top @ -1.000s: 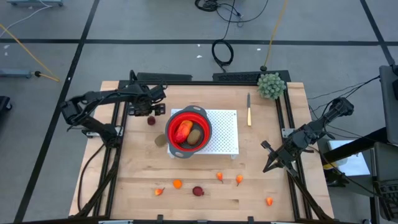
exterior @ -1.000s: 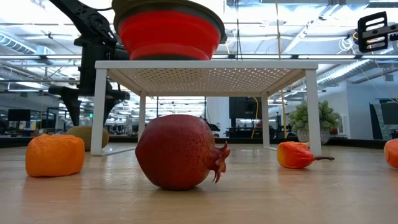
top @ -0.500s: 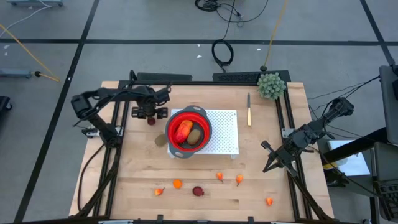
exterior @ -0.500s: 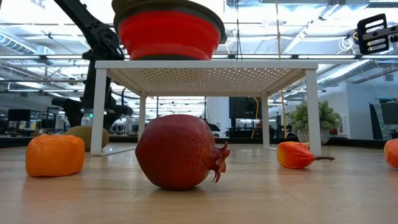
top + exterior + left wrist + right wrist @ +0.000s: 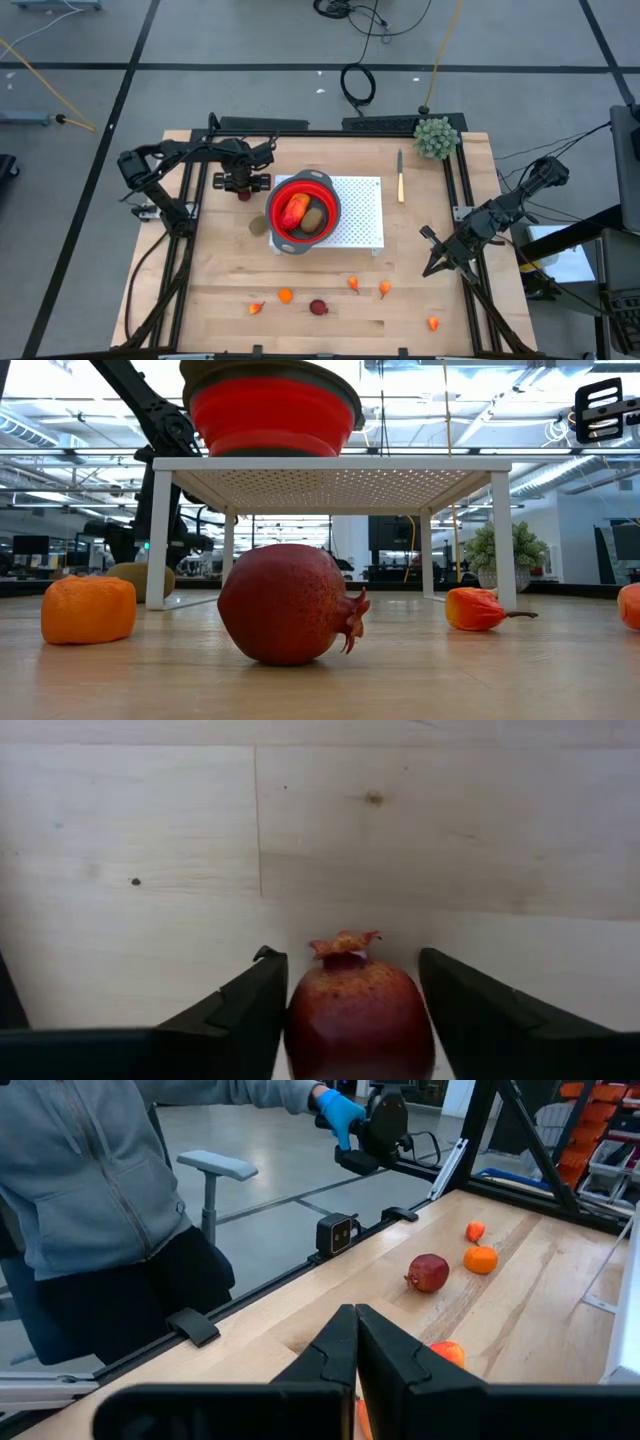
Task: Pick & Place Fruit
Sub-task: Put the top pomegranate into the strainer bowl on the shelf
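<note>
The left gripper point(image 5: 345, 995) straddles a small dark red toy pomegranate with a frilled crown point(image 5: 358, 1008) that sits on the pale wooden table point(image 5: 450, 830); its two dark fingers point(image 5: 245, 1010) stand one on each side of the fruit, one very near or just touching and the other showing a thin gap, so the pincer is spread around the fruit and not clearly pinching it. From above, this left gripper point(image 5: 240, 182) is low at the table's far left part, just beside the red collapsible bowl point(image 5: 303, 208) that stands on a white perforated stand point(image 5: 365, 215) and already holds a red-orange oblong piece and a brown kiwi-like oval. Another brown oval point(image 5: 259, 226) lies at the stand's left edge, and along the near edge are scattered small orange bits point(image 5: 285, 295) and a second dark red pomegranate point(image 5: 318, 307). The right gripper point(image 5: 356, 1342) waits over the table's right side with its fingers pressed together. The step in hand looks like grasping the pomegranate; the next move calls for a firm squeeze across its round middle, a straight lift clear of the bowl's rim, then a short carry over the bowl.
</note>
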